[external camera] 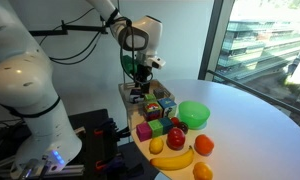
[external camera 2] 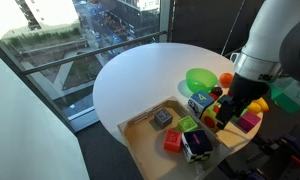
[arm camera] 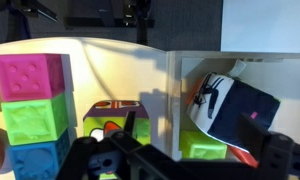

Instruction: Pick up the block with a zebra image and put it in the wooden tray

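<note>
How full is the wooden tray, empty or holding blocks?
Not empty: the wooden tray holds several blocks, including a grey block and a red block.

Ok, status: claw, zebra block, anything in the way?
Claw open, empty, over the tray edge. Black-and-white picture block tilted inside wooden tray. Green block close beside it.

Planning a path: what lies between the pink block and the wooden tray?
A green-sided picture block, beside the wooden tray wall, shown in the wrist view.
</note>
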`<state>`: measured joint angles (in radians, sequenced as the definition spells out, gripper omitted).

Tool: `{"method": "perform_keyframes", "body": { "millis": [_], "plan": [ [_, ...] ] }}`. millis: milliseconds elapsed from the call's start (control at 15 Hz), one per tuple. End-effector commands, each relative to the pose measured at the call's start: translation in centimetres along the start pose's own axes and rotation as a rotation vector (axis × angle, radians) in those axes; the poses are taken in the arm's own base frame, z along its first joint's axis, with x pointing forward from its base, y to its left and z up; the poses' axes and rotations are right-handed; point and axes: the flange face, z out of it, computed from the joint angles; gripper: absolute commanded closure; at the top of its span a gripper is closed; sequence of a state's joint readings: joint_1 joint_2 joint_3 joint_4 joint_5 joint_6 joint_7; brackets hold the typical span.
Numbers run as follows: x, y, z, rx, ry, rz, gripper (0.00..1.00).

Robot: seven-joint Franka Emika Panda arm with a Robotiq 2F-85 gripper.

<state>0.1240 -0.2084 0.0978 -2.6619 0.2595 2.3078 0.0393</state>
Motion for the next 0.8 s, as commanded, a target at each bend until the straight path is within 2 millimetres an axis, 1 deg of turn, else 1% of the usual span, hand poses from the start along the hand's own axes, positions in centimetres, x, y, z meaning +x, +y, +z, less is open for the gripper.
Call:
{"method": "perform_keyframes", "body": {
  "millis": [0, 200, 400, 733],
  "plan": [
    [0.0, 2.0, -1.6, -0.044, -0.035, 0.036, 0.0],
    [-0.7, 4.2, -2.8, -0.107, -0.051, 0.058, 0.0],
    [-1.8, 6.3, -4.3, -0.165, -0.074, 0.08, 0.0],
    [-4.4, 8.8, -7.1, -0.197, -0.126, 0.108, 0.0]
  ]
}}
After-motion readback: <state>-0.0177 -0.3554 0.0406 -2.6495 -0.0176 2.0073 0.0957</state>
